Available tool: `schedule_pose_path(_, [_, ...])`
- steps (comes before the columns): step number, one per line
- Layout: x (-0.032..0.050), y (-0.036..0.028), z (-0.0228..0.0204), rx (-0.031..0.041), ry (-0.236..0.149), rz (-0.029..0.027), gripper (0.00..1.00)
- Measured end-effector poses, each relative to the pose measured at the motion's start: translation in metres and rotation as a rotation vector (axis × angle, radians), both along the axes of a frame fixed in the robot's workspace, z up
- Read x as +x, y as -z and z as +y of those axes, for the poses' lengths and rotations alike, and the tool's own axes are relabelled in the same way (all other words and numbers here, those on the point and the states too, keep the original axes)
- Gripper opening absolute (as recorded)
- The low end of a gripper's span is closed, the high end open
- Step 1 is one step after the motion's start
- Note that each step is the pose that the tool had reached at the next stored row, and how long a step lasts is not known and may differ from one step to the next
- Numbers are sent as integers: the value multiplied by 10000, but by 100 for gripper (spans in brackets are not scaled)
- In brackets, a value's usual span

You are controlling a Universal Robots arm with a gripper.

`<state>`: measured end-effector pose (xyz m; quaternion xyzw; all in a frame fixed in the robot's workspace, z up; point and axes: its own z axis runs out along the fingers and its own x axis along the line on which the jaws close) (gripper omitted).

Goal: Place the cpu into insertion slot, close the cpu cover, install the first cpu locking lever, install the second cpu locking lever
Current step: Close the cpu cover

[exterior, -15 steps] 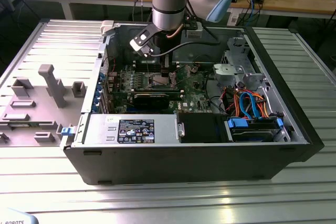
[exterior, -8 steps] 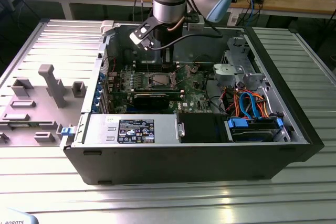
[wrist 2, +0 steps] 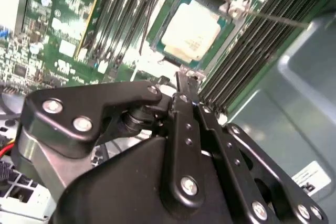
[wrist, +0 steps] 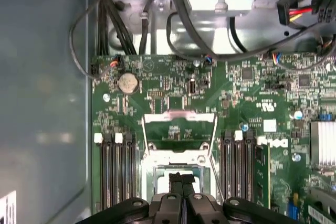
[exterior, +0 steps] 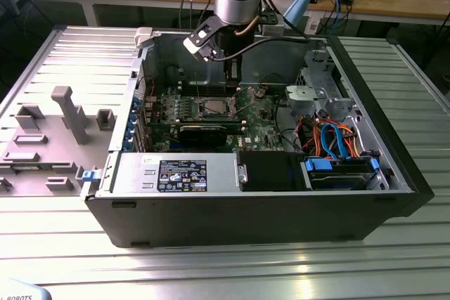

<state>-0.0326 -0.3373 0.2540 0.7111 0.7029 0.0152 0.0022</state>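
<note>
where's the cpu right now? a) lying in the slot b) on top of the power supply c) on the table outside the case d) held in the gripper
A: in the second wrist view the cpu lies flat in the slot with its silver top showing, just beyond the tips of the gripper, which holds nothing.

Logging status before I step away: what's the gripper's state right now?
Gripper: shut, holding nothing, close to the cpu.
</note>
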Motion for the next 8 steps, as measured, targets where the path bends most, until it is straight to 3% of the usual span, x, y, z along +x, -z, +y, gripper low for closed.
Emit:
schedule_pose_path(2, [2, -11, 1, 1, 2, -1, 11])
schedule_pose_path(4, [4, -88, 2, 1, 1, -2, 11])
schedule_pose_path(8, [82, -101, 4, 1, -2, 9, 11])
